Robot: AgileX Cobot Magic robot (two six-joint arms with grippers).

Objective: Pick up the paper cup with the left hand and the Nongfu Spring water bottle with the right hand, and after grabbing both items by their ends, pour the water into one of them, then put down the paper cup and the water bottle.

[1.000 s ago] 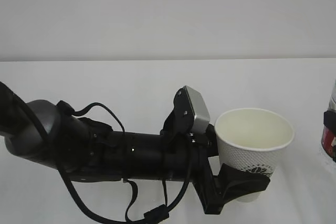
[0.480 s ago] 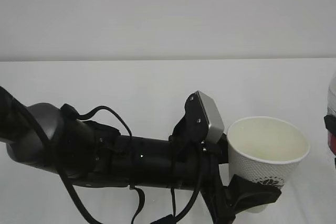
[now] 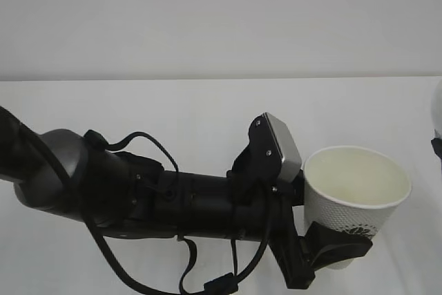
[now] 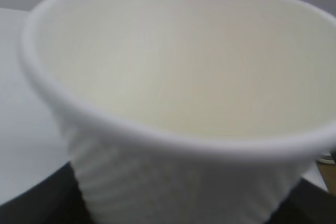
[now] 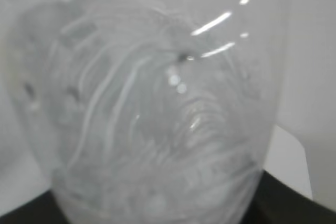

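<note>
The white paper cup point(image 3: 356, 195) stands upright above the table, with my left gripper point(image 3: 337, 248) shut round its lower part. A dark printed logo shows just above the black fingers point(image 3: 345, 246). In the left wrist view the paper cup point(image 4: 173, 93) fills the frame, its inside pale cream; no water level can be made out. My right gripper point(image 5: 157, 211) is shut on the clear Nongfu Spring water bottle point(image 5: 152, 108), whose ribbed wall fills that view. In the exterior view only a pale sliver of the bottle point(image 3: 437, 112) and a dark bit of the right gripper point(image 3: 437, 148) show at the right edge.
The white table point(image 3: 173, 108) runs back to a plain pale wall. My left arm point(image 3: 173, 202) with its cables and grey wrist block point(image 3: 283, 146) lies across the lower half of the exterior view.
The left arm has carried the cup a little to the right. The bottle has slid toward the right edge, and its red label has left the exterior view.
</note>
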